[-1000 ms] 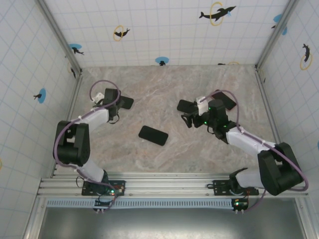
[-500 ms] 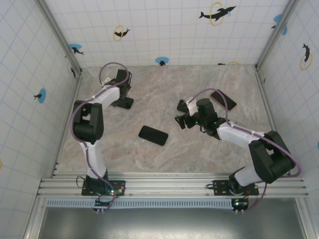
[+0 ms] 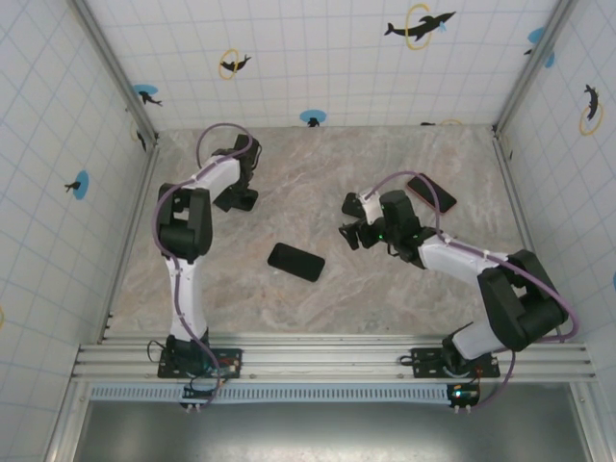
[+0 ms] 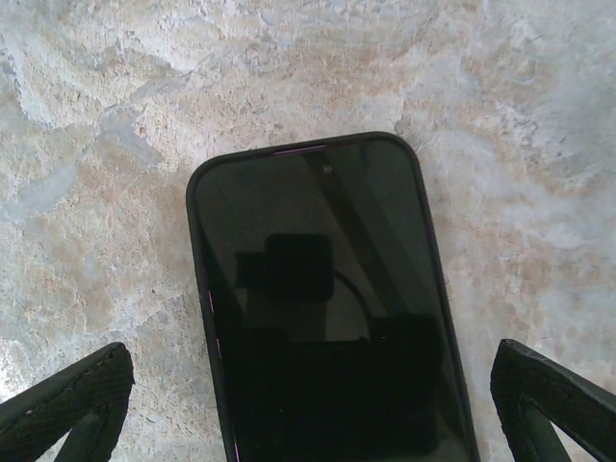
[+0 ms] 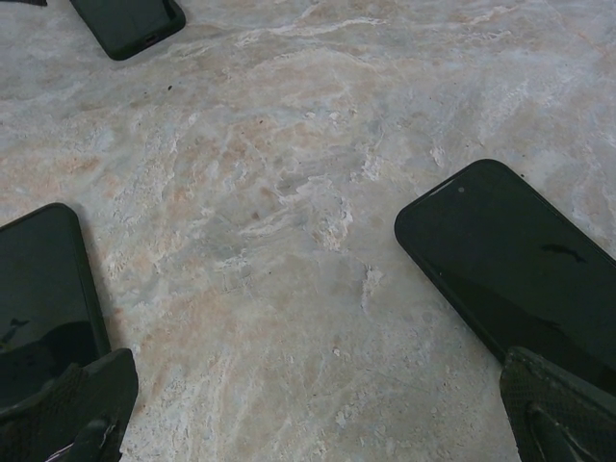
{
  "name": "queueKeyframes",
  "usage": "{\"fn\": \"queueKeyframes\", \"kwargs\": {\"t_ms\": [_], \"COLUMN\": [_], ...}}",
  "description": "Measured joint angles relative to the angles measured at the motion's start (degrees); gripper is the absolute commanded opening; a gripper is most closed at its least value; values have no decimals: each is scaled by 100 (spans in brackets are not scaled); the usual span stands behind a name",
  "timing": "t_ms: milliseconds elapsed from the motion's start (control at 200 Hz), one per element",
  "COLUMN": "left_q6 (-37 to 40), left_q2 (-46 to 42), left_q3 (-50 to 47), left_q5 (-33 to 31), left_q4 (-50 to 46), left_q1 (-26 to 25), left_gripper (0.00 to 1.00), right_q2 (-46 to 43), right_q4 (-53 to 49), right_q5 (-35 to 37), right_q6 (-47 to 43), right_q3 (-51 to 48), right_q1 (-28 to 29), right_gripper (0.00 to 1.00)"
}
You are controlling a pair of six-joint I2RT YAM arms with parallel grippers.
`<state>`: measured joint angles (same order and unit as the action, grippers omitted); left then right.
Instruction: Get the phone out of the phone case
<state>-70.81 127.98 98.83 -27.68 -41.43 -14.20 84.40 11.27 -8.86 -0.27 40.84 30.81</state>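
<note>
The left claw [image 4: 313, 390] is wide open, a finger on each side of the phone in its black case [image 4: 322, 289], which lies flat on the stone table [image 4: 96, 144] with its bottom end cut off, and the right claw [image 5: 313, 395], also wide open and empty, sits between a second phone [image 5: 43, 289] and a third phone [image 5: 510, 260].

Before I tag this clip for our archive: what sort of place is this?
Probably a robot test cell: gridded walls with dolphin stickers enclose a marbled table fronted by an aluminium rail.
</note>
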Motion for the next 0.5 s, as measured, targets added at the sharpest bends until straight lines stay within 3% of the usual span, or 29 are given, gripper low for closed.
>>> {"fn": "queueKeyframes", "kwargs": {"t_ms": [500], "left_q6": [26], "left_q2": [713], "left_q3": [780], "left_q5": [59], "left_q4": [-407], "left_q1": [0], "left_gripper": [98], "right_q2": [0], "right_q4": [96], "right_q5": [-791], "right_q6": [356], "right_q3": [0], "right_q1": [-175], "right_gripper": [99]}}
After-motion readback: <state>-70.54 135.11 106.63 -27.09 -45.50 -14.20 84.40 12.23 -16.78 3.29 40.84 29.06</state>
